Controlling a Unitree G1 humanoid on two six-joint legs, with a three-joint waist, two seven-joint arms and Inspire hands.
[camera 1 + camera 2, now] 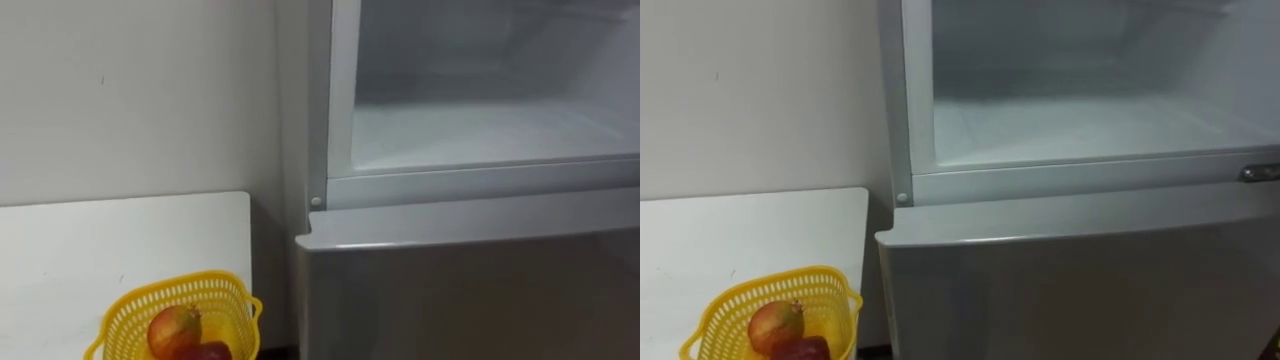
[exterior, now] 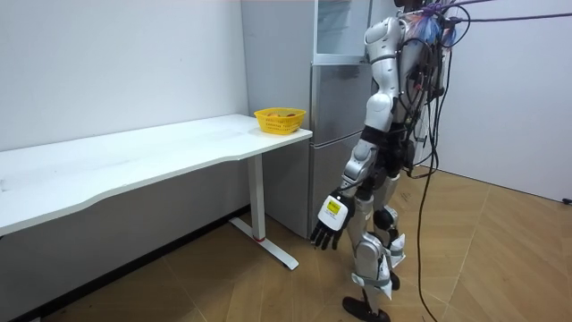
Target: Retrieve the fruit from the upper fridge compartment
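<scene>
You are looking into the open white upper fridge compartment (image 1: 480,130). Its pale floor and back wall show, but its top and right side are cut off, so you cannot tell what lies further in. Below it the grey lower fridge door (image 1: 470,290) is closed, and at the compartment's right edge you can see a small metal fitting (image 1: 1260,172), too small to make out.

To the left of the fridge stands the white worktop (image 1: 120,240), and on its corner nearest the fridge is a yellow plastic mesh basket (image 1: 125,318). In the basket lies a red-and-yellow round fruit (image 1: 173,330), and touching it is a dark red fruit (image 1: 208,351), mostly cut off by the bottom edge.

In the room view your robot stands upright facing the fridge. Its left hand (image 2: 329,224) hangs low at its side, away from the fridge, with the fingers loose and holding nothing.
</scene>
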